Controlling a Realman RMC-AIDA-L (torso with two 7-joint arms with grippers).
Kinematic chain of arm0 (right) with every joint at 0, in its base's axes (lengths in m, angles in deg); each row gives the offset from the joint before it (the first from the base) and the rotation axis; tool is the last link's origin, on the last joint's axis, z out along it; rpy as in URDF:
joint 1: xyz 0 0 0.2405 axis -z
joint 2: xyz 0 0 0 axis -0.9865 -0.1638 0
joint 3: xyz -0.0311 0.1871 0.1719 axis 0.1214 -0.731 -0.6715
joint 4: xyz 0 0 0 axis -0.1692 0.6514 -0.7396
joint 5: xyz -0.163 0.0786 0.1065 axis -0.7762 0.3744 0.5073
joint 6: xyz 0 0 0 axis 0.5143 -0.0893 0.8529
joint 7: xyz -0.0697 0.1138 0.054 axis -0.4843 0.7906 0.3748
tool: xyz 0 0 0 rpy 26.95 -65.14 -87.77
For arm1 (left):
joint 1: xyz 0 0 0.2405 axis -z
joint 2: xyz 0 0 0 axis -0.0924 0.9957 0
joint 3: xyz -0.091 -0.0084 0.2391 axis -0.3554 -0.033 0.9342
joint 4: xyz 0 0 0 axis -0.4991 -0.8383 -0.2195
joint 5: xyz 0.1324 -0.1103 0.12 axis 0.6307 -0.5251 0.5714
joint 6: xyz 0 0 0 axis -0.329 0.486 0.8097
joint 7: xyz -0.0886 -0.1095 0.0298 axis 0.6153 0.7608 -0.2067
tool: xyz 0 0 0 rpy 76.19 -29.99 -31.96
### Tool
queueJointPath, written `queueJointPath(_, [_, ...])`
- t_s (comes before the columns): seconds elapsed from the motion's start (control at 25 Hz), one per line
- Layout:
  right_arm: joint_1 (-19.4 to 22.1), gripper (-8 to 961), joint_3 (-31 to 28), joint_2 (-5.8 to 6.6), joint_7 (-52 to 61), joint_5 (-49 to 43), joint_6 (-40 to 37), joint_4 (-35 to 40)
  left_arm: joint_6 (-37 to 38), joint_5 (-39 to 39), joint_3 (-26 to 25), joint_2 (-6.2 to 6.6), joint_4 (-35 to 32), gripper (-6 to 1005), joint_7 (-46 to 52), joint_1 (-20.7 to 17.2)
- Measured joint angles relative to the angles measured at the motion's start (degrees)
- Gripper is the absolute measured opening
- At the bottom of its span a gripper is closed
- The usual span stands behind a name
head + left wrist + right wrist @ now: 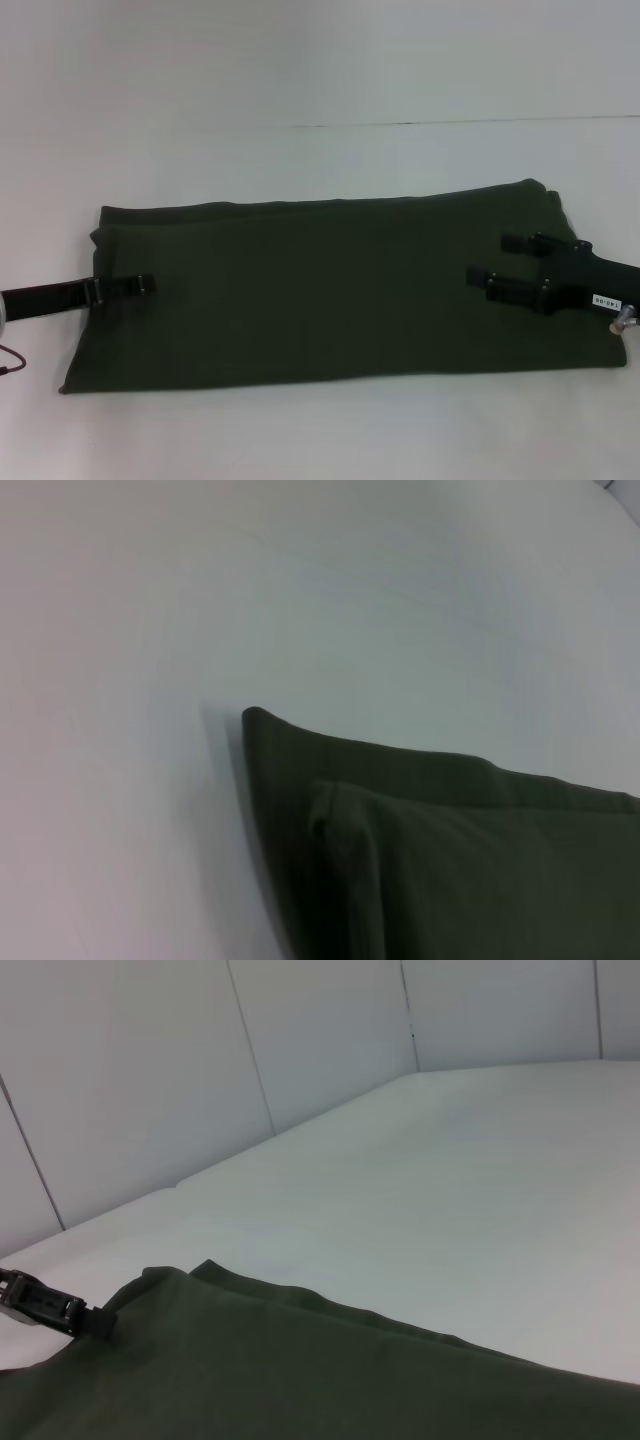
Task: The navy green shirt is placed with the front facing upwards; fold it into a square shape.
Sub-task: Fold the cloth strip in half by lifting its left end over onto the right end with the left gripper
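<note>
Near hem of the shirt (330,290) runs straight along the table (300,430) edge side, no sleeves sticking out, no lettering or collar showing, so it reads as already folded lengthwise into a long band lying across the table in front of the robot. Left gripper (140,286) sits low on the band's left end; only one dark finger line visible there, so can't tell if its jaws are spread or pinching cloth. Right gripper (500,268) rests over the right end, two fingers apart with cloth showing between them, so jaws spread, nothing pinched. Left wrist view shows a layered corner, one ply edge stepped back from the one under it, which backs up the side-folds-done read. Far edge is a bit ragged, upper ply slightly offset toward the right corner. My estimate: roughly halfway. Left to do: fold end over end across the length to get the square, then flatten.
</note>
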Motion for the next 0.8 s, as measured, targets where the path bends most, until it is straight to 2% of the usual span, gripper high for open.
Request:
queueJointPath(0.2, [-0.03,866,0.00,0.00,0.00,0.00,0.03,0.00,0.04,-0.09,0.82,-0.11,0.03,911,-0.25,0.14])
queueJointPath(0.52, [-0.03,864,0.00,0.00,0.00,0.00,0.03,0.00,-0.04,0.12,3.05,-0.58,-0.09,844,-1.86,0.69])
queueJointPath(0.8, [-0.03,856,0.00,0.00,0.00,0.00,0.10,0.00,-0.10,-0.10,3.07,-0.73,-0.57,585,-2.35,0.88])
